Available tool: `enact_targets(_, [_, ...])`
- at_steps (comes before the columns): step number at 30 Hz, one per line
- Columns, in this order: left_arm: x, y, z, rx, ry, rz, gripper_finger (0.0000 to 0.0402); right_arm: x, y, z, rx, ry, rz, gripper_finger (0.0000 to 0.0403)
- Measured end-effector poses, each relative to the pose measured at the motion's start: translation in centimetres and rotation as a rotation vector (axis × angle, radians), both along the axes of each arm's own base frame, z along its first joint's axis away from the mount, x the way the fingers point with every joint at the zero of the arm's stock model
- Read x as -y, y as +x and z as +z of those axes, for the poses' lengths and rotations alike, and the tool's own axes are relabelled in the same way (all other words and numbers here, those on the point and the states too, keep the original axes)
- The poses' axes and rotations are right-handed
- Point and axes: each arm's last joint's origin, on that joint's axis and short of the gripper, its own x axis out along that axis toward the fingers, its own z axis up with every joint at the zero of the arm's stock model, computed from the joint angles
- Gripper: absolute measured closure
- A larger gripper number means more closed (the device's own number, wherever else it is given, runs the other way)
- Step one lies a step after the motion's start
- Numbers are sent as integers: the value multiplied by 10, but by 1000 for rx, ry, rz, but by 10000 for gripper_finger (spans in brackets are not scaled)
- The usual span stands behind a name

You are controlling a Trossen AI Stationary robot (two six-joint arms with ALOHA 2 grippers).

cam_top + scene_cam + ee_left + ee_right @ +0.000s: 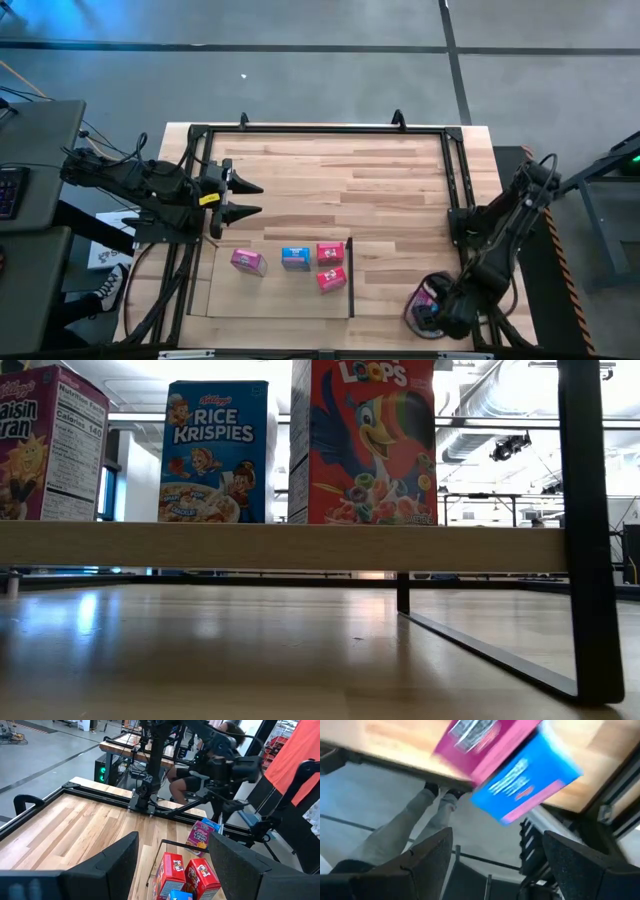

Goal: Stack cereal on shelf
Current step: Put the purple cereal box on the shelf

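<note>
The shelf (270, 295), a light wood panel with dark side walls, lies at the table's near middle. On it stand a pink cereal box (248, 261), a blue one (295, 258) and two red ones (330, 253) (331, 279). The low view shows their fronts upright on the shelf board (300, 546). Near the table's near right corner sit another pink box (485, 740) and blue box (525, 780). My right gripper (497, 835) hangs open above them, tipped down, touching neither. My left gripper (255, 198) waits open at the table's left, above the shelf's far left.
Black frame rails (320, 128) run along the table's far edge and sides. Bare planked tabletop (340, 180) lies beyond the shelf. A person's legs (415, 820) stand past the table's near edge. Another person sits behind the right arm (200, 775).
</note>
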Motion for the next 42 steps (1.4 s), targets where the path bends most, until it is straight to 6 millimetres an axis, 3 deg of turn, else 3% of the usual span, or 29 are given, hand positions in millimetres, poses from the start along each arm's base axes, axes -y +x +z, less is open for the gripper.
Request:
enact_targets(9, [0, 0, 0, 2, -1, 0, 172, -15, 9, 31, -176, -258, 1, 104])
enact_targets(20, [0, 0, 0, 2, -10, 2, 172, -30, 22, 13, -257, -368, -28, 104])
enact_targets(33, [0, 0, 0, 2, -19, 3, 172, -32, 12, 13, -245, -423, -37, 104])
enact_targets(42, [0, 0, 0, 4, -26, 4, 172, -16, -6, 33, -174, -431, -37, 104])
